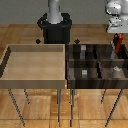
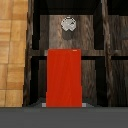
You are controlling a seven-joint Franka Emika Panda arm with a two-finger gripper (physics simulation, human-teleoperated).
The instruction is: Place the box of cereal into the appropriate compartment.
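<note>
The box of cereal (image 1: 118,43) is a narrow red box hanging under my gripper (image 1: 117,39) at the exterior view's far right, above the back right corner of the dark compartmented bin (image 1: 69,70). My gripper is shut on it. In the wrist view the red box (image 2: 64,76) fills the centre, with dark wooden compartments beneath it. Its lower end is cut off by the grey edge of my hand. My fingers are mostly hidden behind the box.
A light wooden tray (image 1: 7,62) stands at the exterior view's left, joined to the bin. Small grey blocks (image 1: 84,72) sit in some compartments, and a round grey object (image 2: 68,23) lies in one beyond the box. The robot base (image 1: 55,27) stands behind.
</note>
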